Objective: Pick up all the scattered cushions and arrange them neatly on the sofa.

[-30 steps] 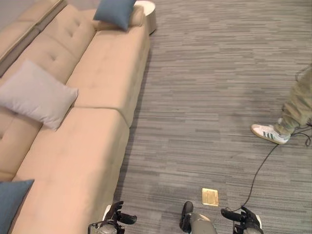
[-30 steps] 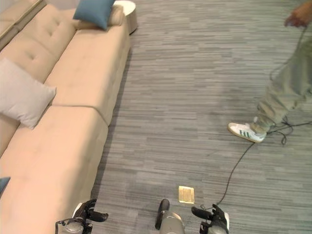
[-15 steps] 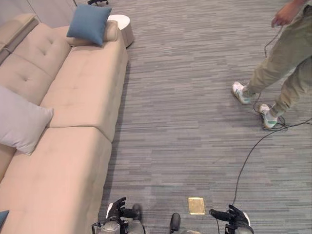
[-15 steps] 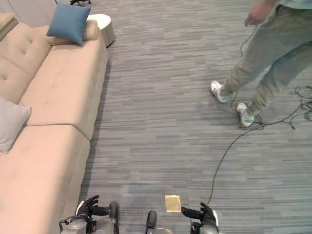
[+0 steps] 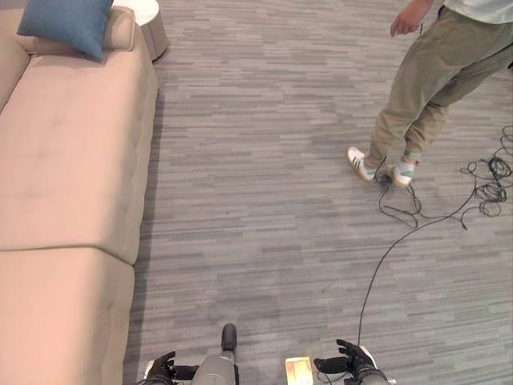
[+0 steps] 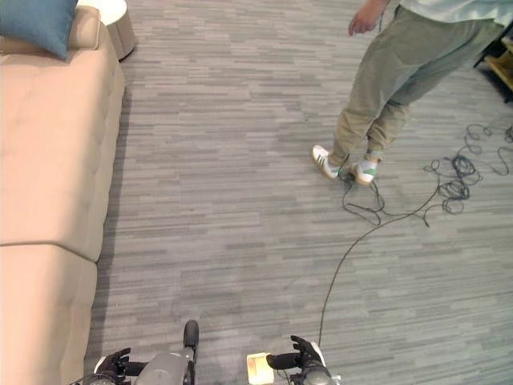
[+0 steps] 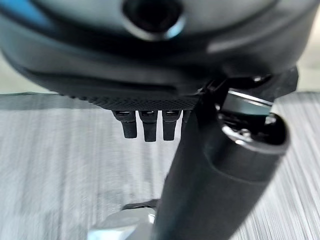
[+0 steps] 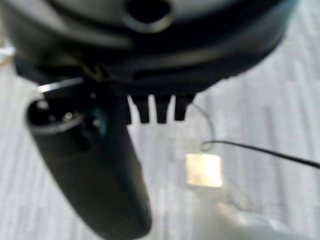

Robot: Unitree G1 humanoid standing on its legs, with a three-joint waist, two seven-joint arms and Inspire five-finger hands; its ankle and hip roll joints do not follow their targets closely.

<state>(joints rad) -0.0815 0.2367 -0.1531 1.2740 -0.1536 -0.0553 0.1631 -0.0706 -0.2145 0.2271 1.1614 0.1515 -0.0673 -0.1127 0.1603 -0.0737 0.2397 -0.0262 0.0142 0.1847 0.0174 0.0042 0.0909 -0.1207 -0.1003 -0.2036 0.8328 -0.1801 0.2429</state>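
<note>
A beige sofa (image 5: 72, 160) runs down the left side of the head views, its seat bare along most of its length. One blue cushion (image 5: 66, 22) sits at the upper left of the frame, leaning against the sofa's rolled armrest (image 5: 120, 30). Just past that armrest, at the top edge, stands a small round white side table (image 5: 144, 14).

The rest of the frame is grey striped carpet floor (image 5: 264, 176). A person (image 5: 437, 72) in khaki trousers and white shoes stands at the upper right, with loose black cable coiled on the carpet near their feet. A small brass floor plate (image 5: 298, 370) lies at the bottom centre.

The left robot hand (image 5: 163, 370) shows at the bottom edge, left of centre, and the right robot hand (image 5: 346, 367) at the bottom edge, right of centre. In the wrist views the left robot hand's fingers (image 7: 145, 127) and the right's fingers (image 8: 159, 111) hang relaxed, only loosely bent, with nothing in either hand and carpet beyond them, with the black cable and brass plate beyond the right's
</note>
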